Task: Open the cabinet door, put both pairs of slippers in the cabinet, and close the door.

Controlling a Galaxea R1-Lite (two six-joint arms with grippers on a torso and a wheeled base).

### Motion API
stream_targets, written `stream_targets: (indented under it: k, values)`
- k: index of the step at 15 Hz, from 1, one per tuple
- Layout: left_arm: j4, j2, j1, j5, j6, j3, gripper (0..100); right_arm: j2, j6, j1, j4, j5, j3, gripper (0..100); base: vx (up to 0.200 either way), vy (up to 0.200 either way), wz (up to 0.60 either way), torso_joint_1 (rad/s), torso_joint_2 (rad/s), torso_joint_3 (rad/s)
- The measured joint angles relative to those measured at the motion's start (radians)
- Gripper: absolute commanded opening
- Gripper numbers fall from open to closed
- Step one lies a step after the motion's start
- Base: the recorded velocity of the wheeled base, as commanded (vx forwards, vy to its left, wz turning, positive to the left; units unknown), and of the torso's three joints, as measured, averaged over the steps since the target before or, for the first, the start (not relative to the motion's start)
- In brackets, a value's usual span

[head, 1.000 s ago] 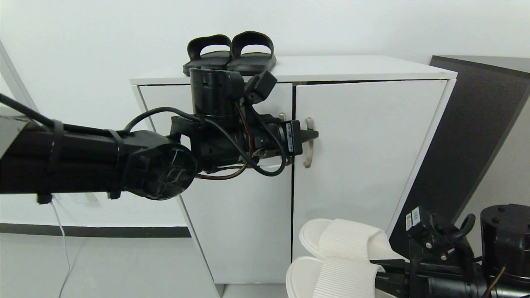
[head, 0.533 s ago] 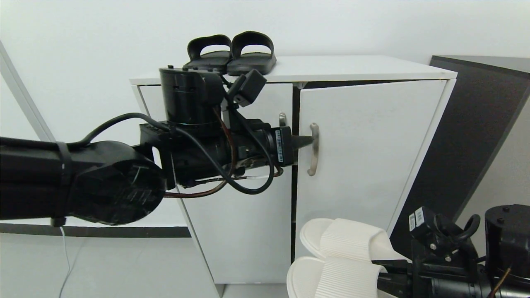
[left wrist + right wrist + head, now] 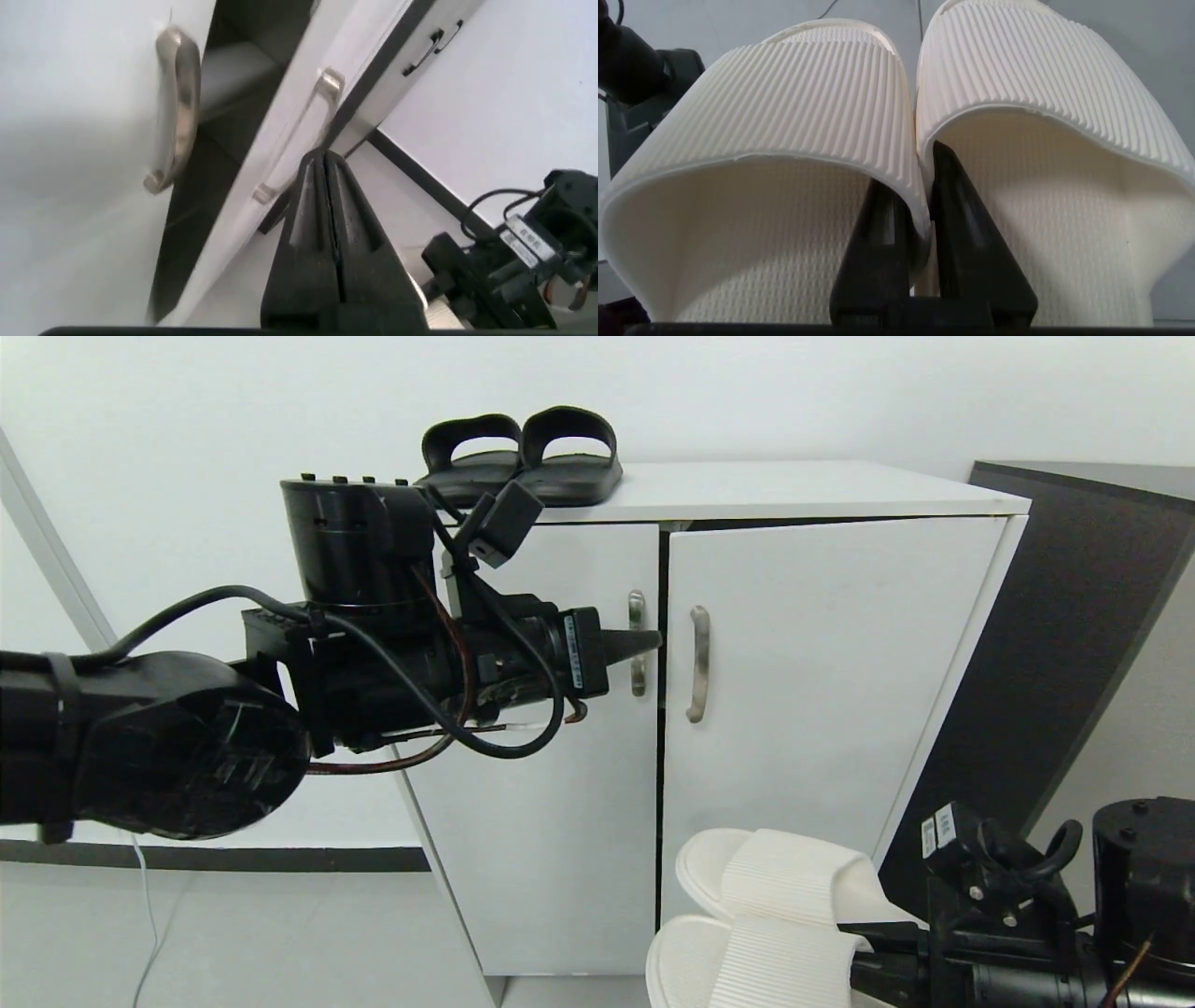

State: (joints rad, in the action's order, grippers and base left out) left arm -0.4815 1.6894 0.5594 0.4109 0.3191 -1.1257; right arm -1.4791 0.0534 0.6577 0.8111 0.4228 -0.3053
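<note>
Door-opening looks to be the step in hand, since the right door (image 3: 822,709) stands only a crack ajar. The left gripper (image 3: 646,641) hangs in front of the left door's handle (image 3: 636,607), jaws clenched on nothing, near the right door's handle (image 3: 697,663) but apart from it. To do this well, the jaws should part, take the right door's handle around its middle, close firmly, and pull along the door's arc rather than straight back, so the grip does not slide off. The right gripper (image 3: 922,182), low on the right, pinches the white slippers (image 3: 766,915) by their adjoining inner walls and should be held clear of the door's swing. The black slippers (image 3: 518,453) sit side by side on the cabinet top (image 3: 794,490), toward its left rear. Behind is a plain white wall (image 3: 187,429). A dark panel (image 3: 1074,663) stands beside the cabinet, and a thin white cable (image 3: 149,915) trails down toward the pale floor (image 3: 280,943).
</note>
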Motion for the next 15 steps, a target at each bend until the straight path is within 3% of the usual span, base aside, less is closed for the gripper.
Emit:
stream_targets:
  k: [6,15]
  values:
    - [0.004,0.059,-0.025,-0.01,0.043,-0.09,0,-0.001,0.0,0.0,-0.001,0.0,0.0,0,0.0,0.0,0.0,0.0,0.0,0.0]
    - [0.012,0.147,-0.027,-0.015,0.044,-0.208,0,-0.001,0.0,0.004,-0.003,-0.001,0.0,0,0.0,0.0,0.0,0.0,0.0,0.0]
